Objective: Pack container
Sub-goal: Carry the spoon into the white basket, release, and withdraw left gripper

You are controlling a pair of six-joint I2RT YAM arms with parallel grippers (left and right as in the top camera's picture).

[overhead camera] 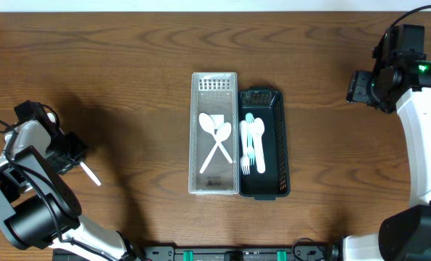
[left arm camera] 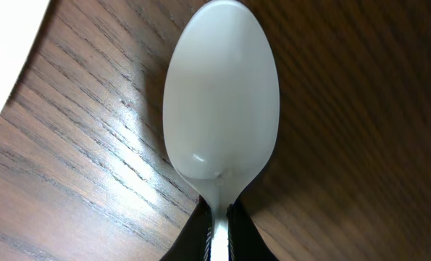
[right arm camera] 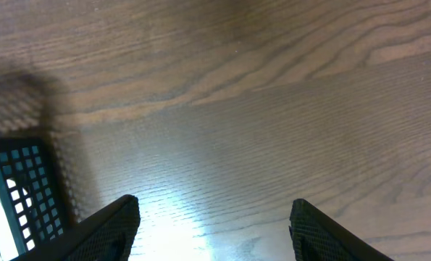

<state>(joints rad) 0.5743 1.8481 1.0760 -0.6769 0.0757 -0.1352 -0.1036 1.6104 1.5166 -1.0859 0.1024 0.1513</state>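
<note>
While left gripper [left arm camera: 216, 228] pinches a spoon [left arm camera: 221, 94] and right gripper [right arm camera: 215, 217] gapes, clear tray [overhead camera: 195, 130] holds spoons [overhead camera: 216, 136], black basket [overhead camera: 282, 145] cutlery [overhead camera: 253, 145].

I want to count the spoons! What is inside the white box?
Two white spoons lie crossed inside the white box. Where they cross, part of the lower one is hidden.

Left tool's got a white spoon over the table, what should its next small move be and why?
Probably open and leave it on the table. The left tool is shut on the spoon near its neck, far to the left of the clear tray. The spoon is already close to the table top, so it can be let go there.
</note>
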